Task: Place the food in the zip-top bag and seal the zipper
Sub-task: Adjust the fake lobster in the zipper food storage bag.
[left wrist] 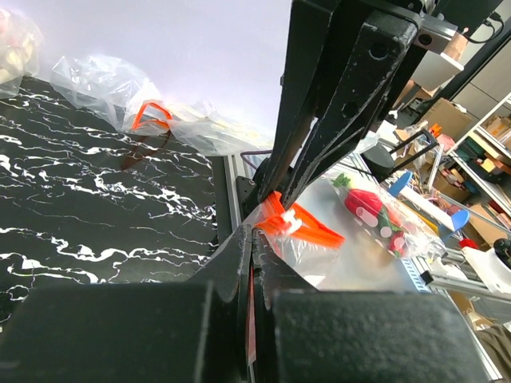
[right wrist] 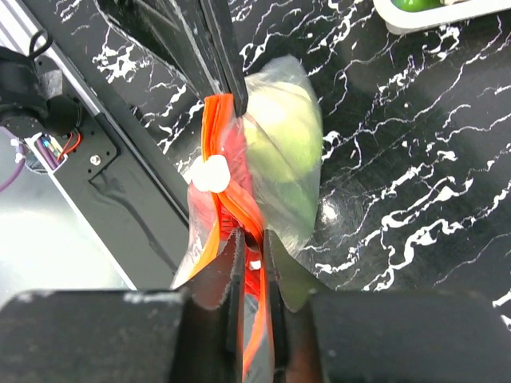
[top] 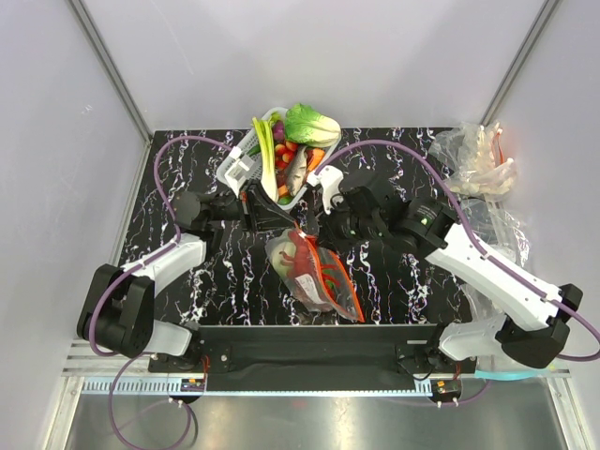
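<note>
The right claw (right wrist: 249,249) was closed tight on the zipper (right wrist: 219,132), the orange strip running up between its two black fingers. Just ahead of its tips a small white slider (right wrist: 211,173) sat on the strip. Further ahead, the left claw (left wrist: 251,243) came in from the opposite side. It was also closed, pinching the far end of the same strip, so the zipper stretched between the two claws.

The bag (top: 330,286) hung and lay below both claws, its lower end resting on the black marbled table (top: 403,281). The cabbage (right wrist: 279,144) was inside the bag, pressed against the clear plastic just right of the right claw's fingers. The lobster (top: 307,272) was inside too, showing red beside the cabbage. Whether the mouth was fully sealed could not be told.

Beyond the left claw, toward the back of the table, stood a white basket (top: 236,171) holding a leek (top: 267,155), a bok choy (top: 309,124) and other toy foods. Well off to the right claw's right lay a crumpled heap of clear plastic (top: 473,164).
</note>
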Robot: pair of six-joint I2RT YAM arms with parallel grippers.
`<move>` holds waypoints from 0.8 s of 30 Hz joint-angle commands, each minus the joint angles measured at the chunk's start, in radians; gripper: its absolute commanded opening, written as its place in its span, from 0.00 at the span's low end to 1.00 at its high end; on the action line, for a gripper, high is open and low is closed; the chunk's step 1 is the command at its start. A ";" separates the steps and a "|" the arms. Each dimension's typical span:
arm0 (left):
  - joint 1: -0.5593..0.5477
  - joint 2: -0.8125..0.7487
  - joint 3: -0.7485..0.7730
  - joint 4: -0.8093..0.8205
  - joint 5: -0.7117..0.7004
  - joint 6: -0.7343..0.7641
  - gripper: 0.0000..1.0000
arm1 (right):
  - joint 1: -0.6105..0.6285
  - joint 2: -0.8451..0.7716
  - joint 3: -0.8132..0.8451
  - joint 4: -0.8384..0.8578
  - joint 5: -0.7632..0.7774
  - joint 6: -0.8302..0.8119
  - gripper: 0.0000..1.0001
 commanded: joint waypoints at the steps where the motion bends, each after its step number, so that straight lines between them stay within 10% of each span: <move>1: -0.002 -0.016 0.017 0.373 -0.030 0.001 0.00 | 0.007 0.017 0.005 0.072 0.024 -0.004 0.14; 9: -0.004 -0.083 0.006 0.166 -0.067 0.135 0.00 | 0.007 0.075 -0.007 0.113 0.004 0.005 0.00; 18: -0.068 -0.328 0.034 -0.676 -0.338 0.727 0.01 | 0.007 0.065 -0.067 0.173 0.055 0.001 0.00; 24: -0.079 -0.460 -0.040 -0.695 -0.466 0.775 0.27 | 0.007 0.033 -0.113 0.233 0.073 -0.024 0.00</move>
